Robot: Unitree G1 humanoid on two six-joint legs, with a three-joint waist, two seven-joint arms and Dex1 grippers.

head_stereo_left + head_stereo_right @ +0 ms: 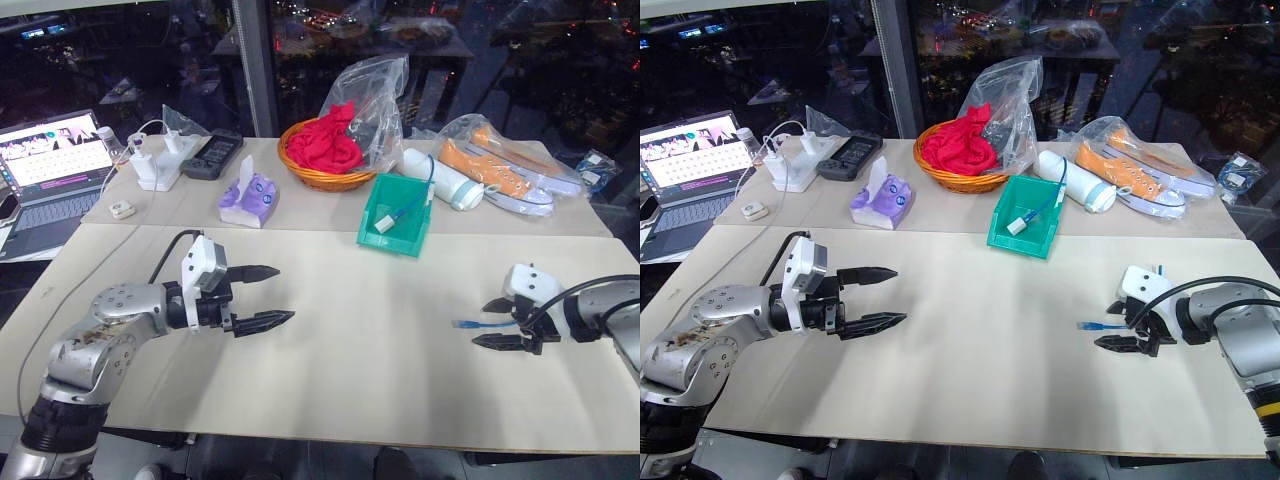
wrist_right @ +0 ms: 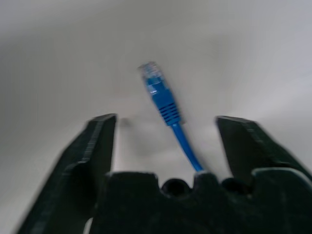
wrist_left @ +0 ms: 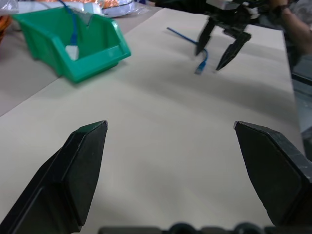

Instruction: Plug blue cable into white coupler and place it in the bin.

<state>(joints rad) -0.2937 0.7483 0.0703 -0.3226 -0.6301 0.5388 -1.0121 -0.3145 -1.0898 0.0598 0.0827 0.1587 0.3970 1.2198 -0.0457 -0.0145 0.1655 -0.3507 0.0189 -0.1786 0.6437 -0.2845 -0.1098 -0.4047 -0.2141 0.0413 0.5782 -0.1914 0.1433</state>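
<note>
- Blue cable (image 2: 163, 105) near the bench's right edge: light, limp, best pinched behind its stiff plug
- Right gripper (image 1: 505, 323) fingers straddle it, apart
- Left gripper (image 1: 262, 296) fingers spread, empty

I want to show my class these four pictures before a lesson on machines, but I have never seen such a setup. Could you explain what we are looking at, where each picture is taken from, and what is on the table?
This is a two-armed robot at a table. The two wide pictures come from cameras in its head, looking down over both arms. The other two come from a camera on each wrist, looking out between that arm's two black fingers.

The left gripper hangs open over the table, holding nothing. The right gripper is open around one end of a blue cable lying on the table, not clamped on it.

Further back stands a green bin with a small white coupler and another blue cable inside. Behind it are an orange basket of red cloth, bagged shoes, tissues, chargers and a laptop.
</note>
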